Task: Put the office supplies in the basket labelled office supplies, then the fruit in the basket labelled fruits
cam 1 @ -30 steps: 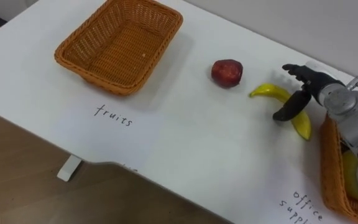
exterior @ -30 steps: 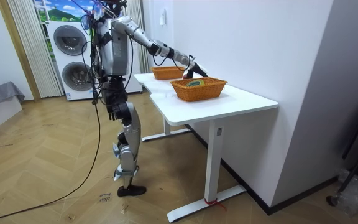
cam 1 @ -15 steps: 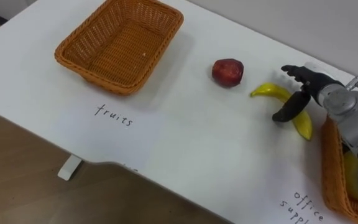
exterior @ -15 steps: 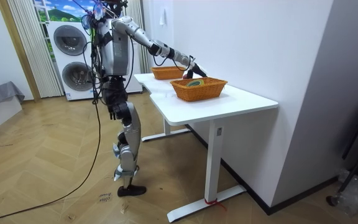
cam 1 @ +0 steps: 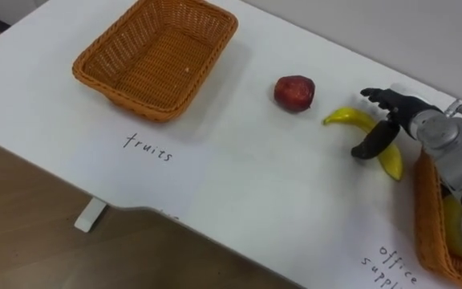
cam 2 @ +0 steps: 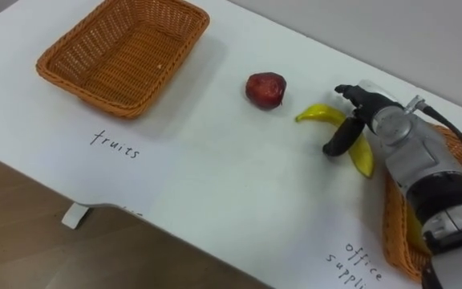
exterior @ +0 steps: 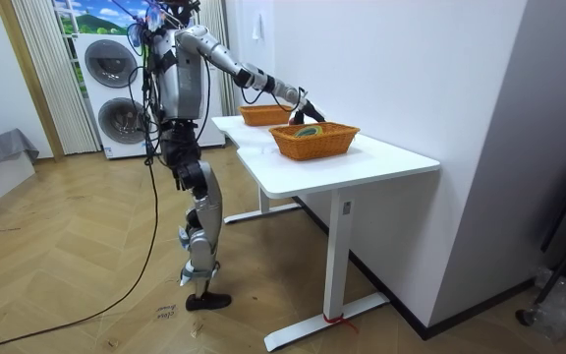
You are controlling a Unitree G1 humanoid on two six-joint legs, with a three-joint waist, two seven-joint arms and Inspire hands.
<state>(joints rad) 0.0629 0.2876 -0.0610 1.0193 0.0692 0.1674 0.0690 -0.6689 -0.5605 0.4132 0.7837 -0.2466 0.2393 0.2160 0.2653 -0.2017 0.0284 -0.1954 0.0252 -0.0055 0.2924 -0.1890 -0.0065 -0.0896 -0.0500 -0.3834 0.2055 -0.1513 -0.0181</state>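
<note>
A yellow banana point(cam 1: 347, 118) lies on the white table point(cam 1: 255, 185), right of a red apple point(cam 1: 293, 92). My right hand point(cam 1: 399, 114) hovers over the banana's middle. It is open, with the fingers reaching past the far side and the thumb point(cam 1: 373, 144) hanging down on the near side. The empty wicker fruit basket point(cam 1: 157, 54) stands at the far left. At the right edge is the office supplies basket point(cam 1: 425, 217), which holds a yellow tape roll point(cam 1: 458, 229). In the room view my left hand point(exterior: 178, 179) hangs by my hip.
A paper sheet marked for fruits point(cam 1: 147, 148) lies in front of the left basket. A second label point(cam 1: 387, 269) lies by the right basket. The table's front edge runs diagonally at lower left, with wood floor below. A wall stands behind the table.
My right hand has crept slightly lower over the banana. The banana, the apple and both baskets have stayed put.
</note>
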